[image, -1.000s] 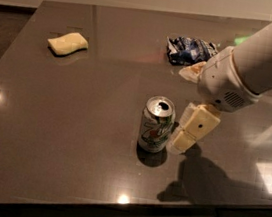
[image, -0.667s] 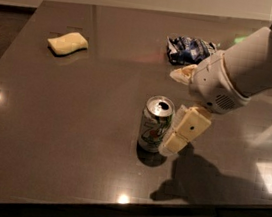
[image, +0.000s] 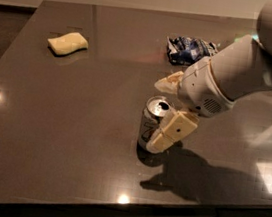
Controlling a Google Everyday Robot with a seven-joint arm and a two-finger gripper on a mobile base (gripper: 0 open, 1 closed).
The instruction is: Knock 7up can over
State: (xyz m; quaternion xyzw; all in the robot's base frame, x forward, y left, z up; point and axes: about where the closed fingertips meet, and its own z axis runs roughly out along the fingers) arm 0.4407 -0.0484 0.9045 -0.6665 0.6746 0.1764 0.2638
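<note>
**Finger laid against the can**

The near finger (image: 172,132) lies along the right flank of the 7up can (image: 149,125) and seems to touch it. The far finger (image: 168,82) pokes out behind the can's top, apart from it. The gripper (image: 156,114) is spread wide and clasps nothing. The can stands upright near the middle of the dark table (image: 73,122). A blue snack bag (image: 189,50) lies beyond the white arm (image: 242,70), and a yellow sponge (image: 67,43) sits well off to the left.

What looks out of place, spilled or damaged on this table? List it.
Nothing is spilled. The 7up can stands upright with its top opened. The gripper is at its right side, jaws apart, one against the can. Farther back, the dark blue snack bag lies crumpled. The yellow sponge looks ordinary.
</note>
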